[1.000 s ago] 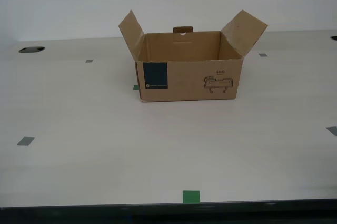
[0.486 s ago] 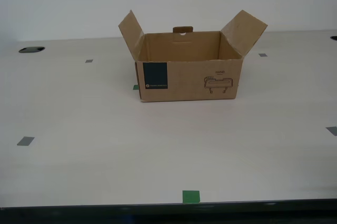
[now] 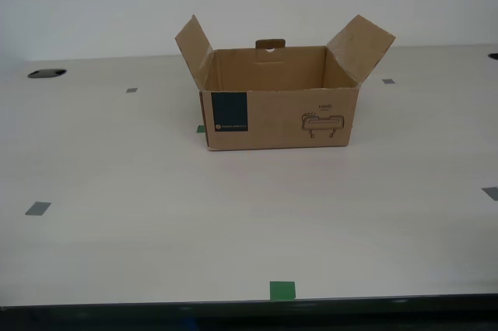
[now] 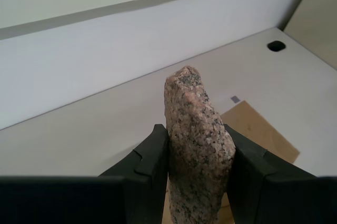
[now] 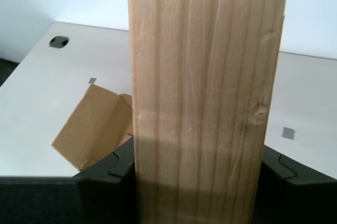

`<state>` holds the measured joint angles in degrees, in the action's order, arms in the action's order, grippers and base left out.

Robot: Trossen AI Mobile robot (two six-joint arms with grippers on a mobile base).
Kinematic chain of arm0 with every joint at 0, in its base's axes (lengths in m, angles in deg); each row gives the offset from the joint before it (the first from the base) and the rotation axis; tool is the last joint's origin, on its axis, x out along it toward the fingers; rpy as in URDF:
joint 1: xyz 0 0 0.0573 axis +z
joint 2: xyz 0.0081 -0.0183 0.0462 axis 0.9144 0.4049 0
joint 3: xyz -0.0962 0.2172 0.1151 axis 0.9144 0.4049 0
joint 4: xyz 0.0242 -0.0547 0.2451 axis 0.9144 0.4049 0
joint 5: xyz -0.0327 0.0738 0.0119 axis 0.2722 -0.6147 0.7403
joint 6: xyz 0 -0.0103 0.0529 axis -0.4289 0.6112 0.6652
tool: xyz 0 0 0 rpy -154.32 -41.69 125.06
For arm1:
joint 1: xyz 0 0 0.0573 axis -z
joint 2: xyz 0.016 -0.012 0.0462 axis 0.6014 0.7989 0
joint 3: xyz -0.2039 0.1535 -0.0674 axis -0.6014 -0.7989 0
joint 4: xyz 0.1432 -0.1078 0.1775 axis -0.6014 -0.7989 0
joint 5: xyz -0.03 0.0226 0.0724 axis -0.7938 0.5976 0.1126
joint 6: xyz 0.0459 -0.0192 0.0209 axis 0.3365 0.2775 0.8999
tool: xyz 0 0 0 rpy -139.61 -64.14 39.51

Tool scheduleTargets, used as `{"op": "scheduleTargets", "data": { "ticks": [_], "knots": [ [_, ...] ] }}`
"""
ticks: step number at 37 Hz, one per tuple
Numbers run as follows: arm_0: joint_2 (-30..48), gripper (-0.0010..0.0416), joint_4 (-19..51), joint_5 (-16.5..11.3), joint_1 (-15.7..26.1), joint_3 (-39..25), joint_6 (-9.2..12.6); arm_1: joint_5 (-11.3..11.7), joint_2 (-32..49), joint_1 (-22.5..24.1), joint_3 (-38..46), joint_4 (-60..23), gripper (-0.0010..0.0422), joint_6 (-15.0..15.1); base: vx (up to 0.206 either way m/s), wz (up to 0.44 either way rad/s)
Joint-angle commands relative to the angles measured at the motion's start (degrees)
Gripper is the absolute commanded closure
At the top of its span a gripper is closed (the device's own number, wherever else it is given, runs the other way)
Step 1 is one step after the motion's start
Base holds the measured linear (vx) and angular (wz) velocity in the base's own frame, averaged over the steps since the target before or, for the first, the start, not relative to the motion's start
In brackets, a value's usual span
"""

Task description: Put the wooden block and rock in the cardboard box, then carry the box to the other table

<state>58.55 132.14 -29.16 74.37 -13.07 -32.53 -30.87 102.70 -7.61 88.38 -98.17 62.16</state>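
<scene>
The cardboard box [image 3: 280, 117] stands open on an off-white table [image 3: 117, 175], flaps up, with the teal label and line drawing on its near side. My first gripper [image 5: 197, 174] is shut on the wooden block [image 5: 205, 92], which stands upright between its fingers above a box flap [image 5: 95, 124]. The rock [image 4: 197, 145], speckled tan-pink, is pinched upright in my second gripper [image 4: 197, 153], with another box flap [image 4: 260, 129] below it. Neither arm shows in the exterior view. What lies inside the box is hidden. The other table is out of view.
Small grey tape marks [image 3: 37, 208] dot the tabletop and a green one [image 3: 282, 290] sits at its near edge. A dark cable hole [image 3: 47, 73] lies at the far side on the exterior view's left. A white wall runs behind the table.
</scene>
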Motion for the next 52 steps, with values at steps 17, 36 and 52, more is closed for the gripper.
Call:
{"op": "scheduleTargets", "data": {
  "ticks": [17, 36, 52],
  "knots": [
    [0.13, 0.0406, 1.95, -0.42, 7.04, 0.11, 0.39, -0.37, -0.02, 3.54, -7.56, 5.97, 0.0413, -0.20, 0.000, 0.000],
    [1.46, 0.0406, 0.04, -0.42, 8.92, 5.81, 0.98, -1.22, -0.02, 4.92, -17.42, 13.07, 0.0413, -2.16, 0.000, 0.000],
    [1.46, 0.0406, -12.13, -0.44, 9.97, 19.58, 3.82, -1.40, -0.02, 5.20, -24.09, 19.43, 0.0413, -2.67, 0.000, 0.000]
  ]
}}
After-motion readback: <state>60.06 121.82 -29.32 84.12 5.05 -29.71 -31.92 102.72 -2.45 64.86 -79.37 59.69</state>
